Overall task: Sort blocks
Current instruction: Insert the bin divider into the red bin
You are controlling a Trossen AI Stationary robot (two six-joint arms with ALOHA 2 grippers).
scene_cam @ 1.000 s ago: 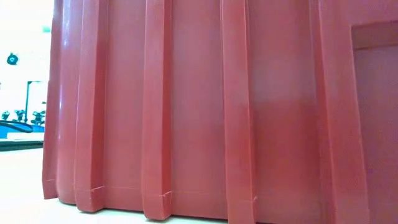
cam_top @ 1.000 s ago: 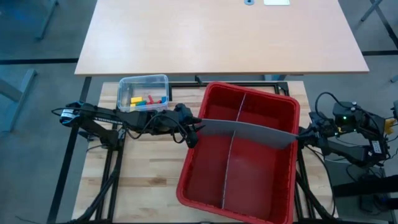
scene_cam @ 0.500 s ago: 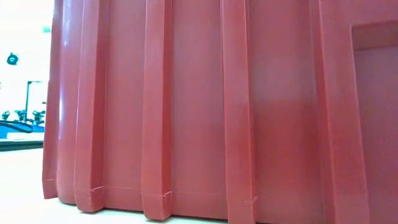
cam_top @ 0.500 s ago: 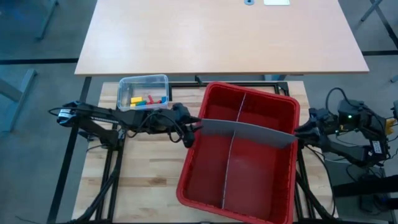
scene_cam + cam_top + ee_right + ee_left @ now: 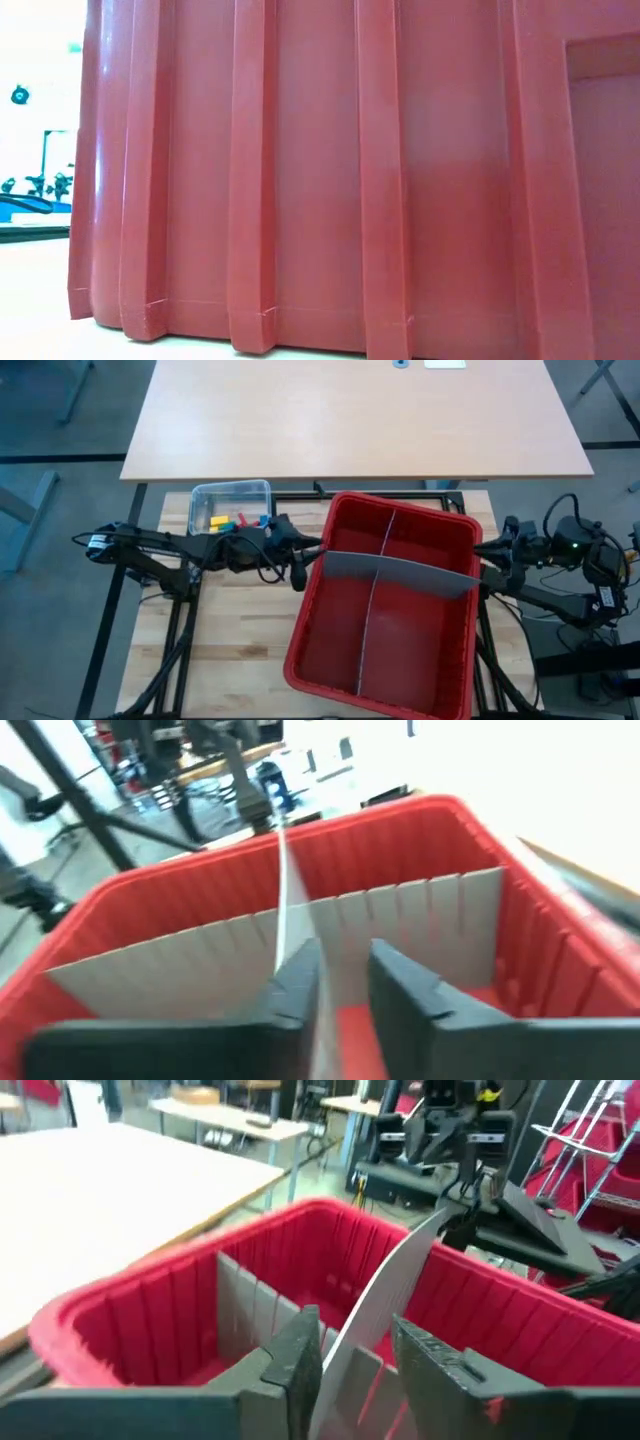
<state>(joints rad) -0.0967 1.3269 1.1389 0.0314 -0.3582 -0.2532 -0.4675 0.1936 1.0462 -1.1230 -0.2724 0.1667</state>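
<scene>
The blocks (image 5: 238,520), red, yellow, green and blue, lie in a small clear tub (image 5: 231,506) at the table's far left, untouched. A red bin (image 5: 385,610) stands in the middle, and its ribbed wall (image 5: 300,180) fills the low view. One grey divider (image 5: 370,625) stands lengthwise in the bin. A second grey divider panel (image 5: 398,573) spans the bin crosswise at rim height. My left gripper (image 5: 305,565) is partly open at the panel's left end, my right gripper (image 5: 483,575) just behind its right end. My left gripper has its two fingers apart at the panel's left end (image 5: 352,1342), coming nearly level from the table's left. The panel runs away from the fingers across the bin, tilted, with its face partly up. My right gripper holds nothing, its fingertips at the bin's rim behind the panel's right end (image 5: 322,1010), coming nearly level from the table's right. The panel's thin edge (image 5: 288,900) leads off toward the other arm, above the lengthwise divider.
A large light wooden table (image 5: 350,415) stands beyond the far edge. The tub sits just behind my left arm. Bare wood (image 5: 230,640) lies left of the bin at the near side. Cables and arm bases crowd both side edges.
Both grippers have risen a little and tipped their fingers upward toward level. The right wrist has shifted slightly toward the table's far side. The crosswise panel has stayed across the bin between them.
</scene>
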